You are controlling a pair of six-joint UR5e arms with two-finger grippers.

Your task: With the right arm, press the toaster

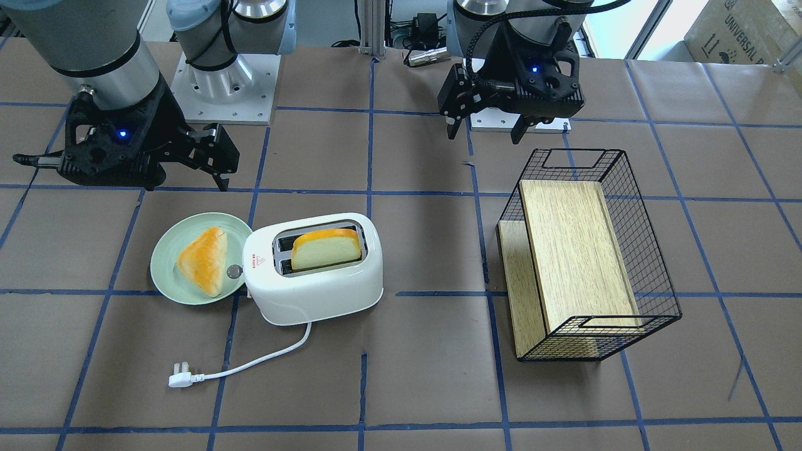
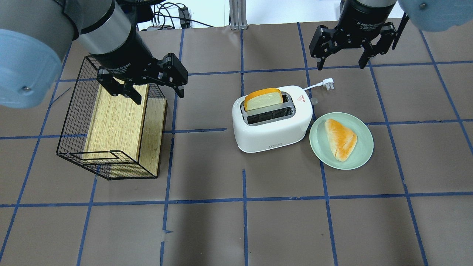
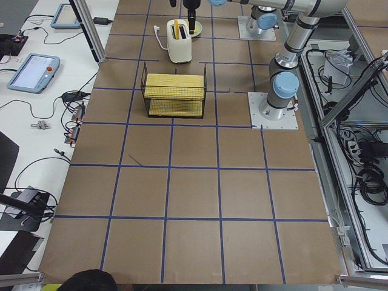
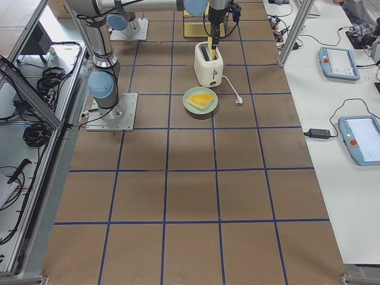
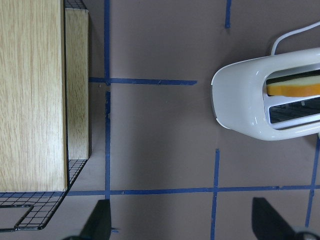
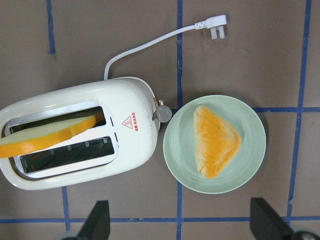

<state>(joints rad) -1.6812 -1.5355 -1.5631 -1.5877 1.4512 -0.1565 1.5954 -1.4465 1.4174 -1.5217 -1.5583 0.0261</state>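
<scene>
Toaster [image 5: 240, 100] cut off by left wrist view's right edge, wire basket [image 5: 77, 172] by its left edge

White toaster [image 1: 326, 302] with bread slice [image 1: 327, 252] beside green plate [image 1: 164, 266]

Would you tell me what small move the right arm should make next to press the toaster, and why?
Probably lower the right gripper toward the grey knob on the toaster's end beside the plate. The gripper hangs open, clear of the toaster; its wrist view looks straight down on that knob; the bread slice stands high.
</scene>
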